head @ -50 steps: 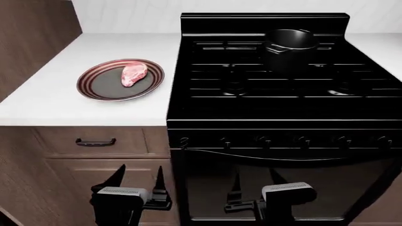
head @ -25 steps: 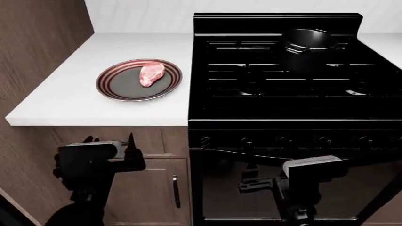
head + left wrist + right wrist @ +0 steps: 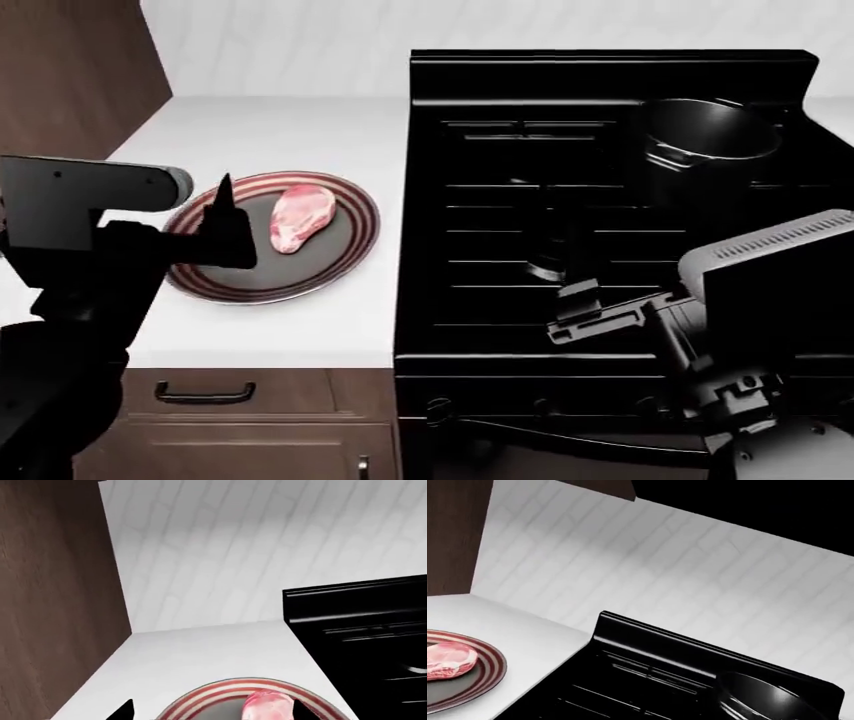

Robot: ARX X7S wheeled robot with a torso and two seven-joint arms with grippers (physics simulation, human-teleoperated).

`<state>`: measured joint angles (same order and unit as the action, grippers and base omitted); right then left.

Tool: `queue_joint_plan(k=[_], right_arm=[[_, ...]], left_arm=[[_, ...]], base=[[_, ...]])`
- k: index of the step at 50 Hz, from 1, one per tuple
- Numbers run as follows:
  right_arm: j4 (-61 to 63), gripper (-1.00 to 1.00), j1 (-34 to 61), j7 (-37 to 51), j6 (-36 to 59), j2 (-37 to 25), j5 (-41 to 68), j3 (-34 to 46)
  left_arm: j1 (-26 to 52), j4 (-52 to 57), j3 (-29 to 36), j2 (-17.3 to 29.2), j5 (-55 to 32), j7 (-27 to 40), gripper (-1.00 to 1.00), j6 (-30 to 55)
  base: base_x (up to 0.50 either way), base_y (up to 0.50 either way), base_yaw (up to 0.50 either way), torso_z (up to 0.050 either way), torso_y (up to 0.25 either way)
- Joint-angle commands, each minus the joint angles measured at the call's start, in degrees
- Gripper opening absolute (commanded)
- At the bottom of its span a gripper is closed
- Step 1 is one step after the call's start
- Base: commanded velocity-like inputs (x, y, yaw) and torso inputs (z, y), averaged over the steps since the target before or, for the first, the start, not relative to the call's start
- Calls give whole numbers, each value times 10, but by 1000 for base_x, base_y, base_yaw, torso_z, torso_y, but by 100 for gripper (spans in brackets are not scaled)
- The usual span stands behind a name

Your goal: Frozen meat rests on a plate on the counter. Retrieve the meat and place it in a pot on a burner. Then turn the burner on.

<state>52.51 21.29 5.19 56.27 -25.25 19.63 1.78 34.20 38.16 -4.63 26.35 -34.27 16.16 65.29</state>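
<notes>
one black stove point(image 3: 587, 200) and one white counter point(image 3: 334, 130) side by side, w/ one brown cabinet wall point(image 3: 80, 60) at the counter's far left end and a white tiled backsplash point(image 3: 694, 565) behind everything. two arms in head view: left gripper point(image 3: 220, 235) over the near-left edge of the plate, right gripper point(image 3: 587, 300) over the stove's front part. one plate point(image 3: 340, 255), red/pale ringed rim, dark centre, sitting on the counter just beside the stove, partly under the left fingers. one pot point(image 3: 707, 135), glossy black, on the stove's back burner, well beyond the right gripper and to its right. one meat point(image 3: 302, 216) slab, pink w/ white fat, lying on the plate just ahead and to the right of the left fingertips, not touching them. left jaws: tips show apart in the wrist view, nothing between them. right jaws: dark on dark stove, can't tell how far apart; nothing seen held.
</notes>
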Motion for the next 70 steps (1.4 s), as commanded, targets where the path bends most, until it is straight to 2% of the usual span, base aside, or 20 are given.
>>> queue_joint_plan(k=[1, 12, 16, 23, 29, 38, 44, 53, 70], right_arm=[[41, 100, 50, -1, 64, -24, 20, 4], [21, 100, 55, 8, 47, -34, 4, 29], [17, 100, 58, 7, 48, -34, 5, 34], [-3, 100, 70, 6, 39, -33, 1, 56], [-22, 100, 75, -1, 23, -35, 0, 63], [-72, 100, 79, -13, -13, -36, -9, 78], [-90, 100, 83, -17, -23, -37, -11, 83], [-101, 100, 86, -19, -30, -37, -12, 88], [-106, 100, 92, -19, -33, -39, -12, 95]], left_arm=[[42, 20, 8, 23, -21, 0, 100, 51], [46, 26, 11, 28, -24, 4, 100, 57], [41, 7, 35, 44, -8, -12, 100, 27], [77, -27, 57, 66, -26, -53, 100, 42], [167, -103, 74, 49, -51, -68, 100, 103], [266, -258, 129, 15, -34, -101, 100, 97], [305, -350, 152, -14, -27, -117, 100, 96], [325, -423, 175, -37, -19, -125, 100, 96], [332, -445, 195, -41, -37, -121, 100, 163]], base=[[500, 16, 0, 0, 0], [390, 16, 0, 0, 1], [0, 0, 0, 0, 0], [0, 0, 0, 0, 0], [0, 0, 0, 0, 0], [0, 0, 0, 0, 0], [0, 0, 0, 0, 0], [0, 0, 0, 0, 0], [0, 0, 0, 0, 0]])
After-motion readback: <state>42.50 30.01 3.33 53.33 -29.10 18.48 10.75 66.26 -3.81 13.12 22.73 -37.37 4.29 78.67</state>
